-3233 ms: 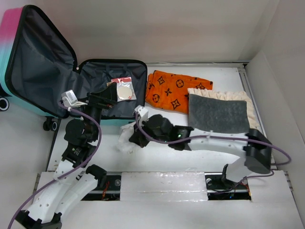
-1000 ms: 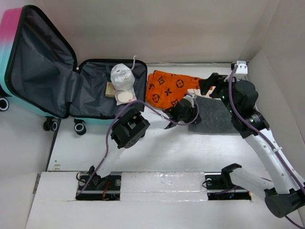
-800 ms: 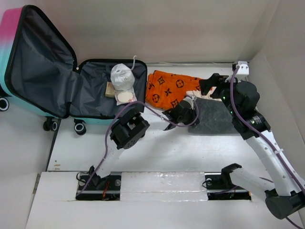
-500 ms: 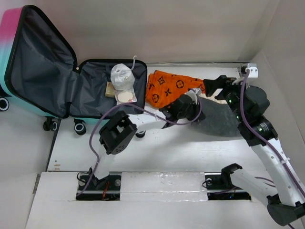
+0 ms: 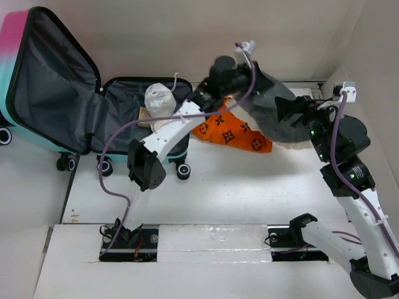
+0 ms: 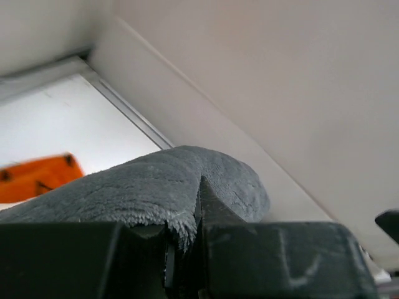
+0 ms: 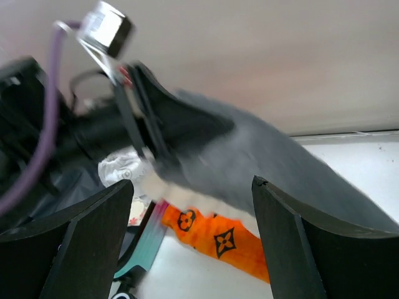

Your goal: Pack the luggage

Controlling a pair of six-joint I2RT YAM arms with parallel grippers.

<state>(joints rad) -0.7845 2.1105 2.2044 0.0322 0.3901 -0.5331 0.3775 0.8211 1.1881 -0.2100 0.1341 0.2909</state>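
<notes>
Luggage [image 5: 56, 81] sits open at far-left of table, lid propped up, base flat beside it w/ a white bundle [image 5: 160, 98] and a couple of small packets already in the grey lining.

Just right of the base lies the orange scarf [image 5: 240, 134], now showing more of its near side than half a sec ago.

Big change: the grey cloth [image 5: 274, 106] was flat on the table by the scarf. Now it hangs in the air near the back wall, a pale edge showing underneath.

Left gripper [image 6: 184, 243] has it, fingers pinched tight on the cloth's edge.

Right gripper [image 7: 192, 205] hangs close by, fingers spread wide, nothing between them.

Pick looks done. Judging from this, next is to carry the cloth left over the scarf and into the base. Risk: trailing end drags the scarf.
</notes>
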